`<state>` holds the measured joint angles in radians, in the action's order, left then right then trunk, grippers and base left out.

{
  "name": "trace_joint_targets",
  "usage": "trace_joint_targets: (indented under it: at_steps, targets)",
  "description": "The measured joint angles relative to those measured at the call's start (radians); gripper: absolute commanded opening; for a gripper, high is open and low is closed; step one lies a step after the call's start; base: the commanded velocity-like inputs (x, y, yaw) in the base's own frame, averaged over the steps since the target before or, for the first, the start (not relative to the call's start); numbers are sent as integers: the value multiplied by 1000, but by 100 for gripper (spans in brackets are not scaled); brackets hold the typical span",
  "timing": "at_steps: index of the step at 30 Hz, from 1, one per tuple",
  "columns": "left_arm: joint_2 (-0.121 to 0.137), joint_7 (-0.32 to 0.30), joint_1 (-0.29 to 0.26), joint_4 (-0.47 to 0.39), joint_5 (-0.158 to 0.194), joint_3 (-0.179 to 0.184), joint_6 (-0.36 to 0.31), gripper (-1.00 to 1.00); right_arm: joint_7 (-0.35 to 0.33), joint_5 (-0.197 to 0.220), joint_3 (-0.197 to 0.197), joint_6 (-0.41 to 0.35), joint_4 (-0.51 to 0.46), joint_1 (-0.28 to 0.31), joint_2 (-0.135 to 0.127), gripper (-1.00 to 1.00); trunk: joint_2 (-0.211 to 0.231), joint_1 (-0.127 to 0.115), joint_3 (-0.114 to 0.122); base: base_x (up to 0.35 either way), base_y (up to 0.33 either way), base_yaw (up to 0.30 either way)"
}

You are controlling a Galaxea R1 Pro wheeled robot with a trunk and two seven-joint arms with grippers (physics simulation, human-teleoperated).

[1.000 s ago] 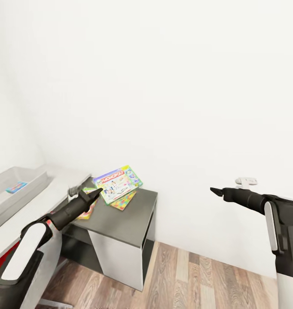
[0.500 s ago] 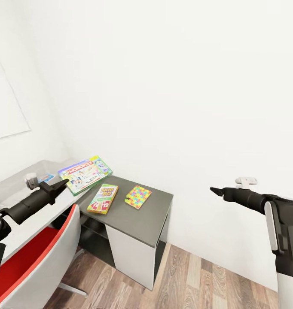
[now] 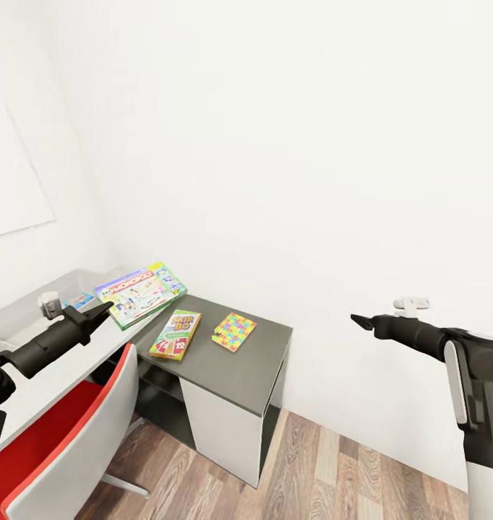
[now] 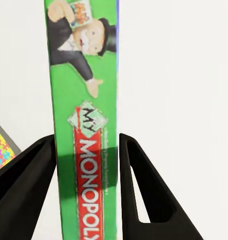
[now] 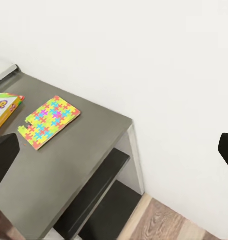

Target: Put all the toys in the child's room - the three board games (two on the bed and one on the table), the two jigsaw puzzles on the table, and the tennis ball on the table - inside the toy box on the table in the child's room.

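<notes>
My left gripper is shut on the edge of the green-edged board game. It holds the box over the join between the light table and the dark desk section. In the left wrist view the box edge sits tight between both fingers. The SKIP-BO board game and a jigsaw puzzle lie flat on the dark section. The toy box stands at far left with a light blue box in it. My right gripper hangs open in the air, well right of the desk.
A red-seated chair with a grey back stands in front of the light table, under my left arm. Wood-plank floor lies open to the right of the dark desk. White walls close in behind and to the left.
My left gripper has carried the green-edged board game leftward off the SKIP-BO box and the puzzle, uncovering them. The head view has also swung. The right arm has stayed put.
</notes>
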<state>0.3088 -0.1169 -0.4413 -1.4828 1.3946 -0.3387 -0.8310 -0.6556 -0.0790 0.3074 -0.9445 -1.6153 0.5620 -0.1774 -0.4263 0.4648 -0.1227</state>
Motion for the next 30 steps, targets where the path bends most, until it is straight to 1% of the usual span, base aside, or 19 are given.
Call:
trace_joint_targets:
  at_steps: [1,2,3,4,7,13,21,30]
  targets:
    - [0,0,0,0,-2,0,0,-100,-1,0,1,1,0,0,0,100,7,-4,3,0,0,211]
    - [-5,19,0,15,-11,8,4,-100,-3,0,1,1,1,4,1,100,7,-4,3,0,0,234]
    - [-7,24,0,17,-23,12,7,-100,-3,0,1,1,1,4,2,100,8,-4,2,0,0,254]
    - [-9,27,0,18,-7,20,8,-100,-3,0,1,1,1,4,1,100,7,-4,2,0,0,257]
    - [-10,33,0,19,-12,28,13,-100,-2,0,1,2,1,6,-1,100,7,-4,0,0,0,255]
    - [-10,34,0,27,-15,28,14,-100,-2,0,1,3,1,6,0,100,7,-4,-5,61,66,254]
    - [-5,34,-1,33,-18,20,14,-100,-1,0,1,4,1,5,-1,100,7,-4,-12,199,226,258]
    - [-1,36,1,34,-17,16,14,-100,-1,0,1,4,1,3,0,100,7,-4,-19,273,212,259]
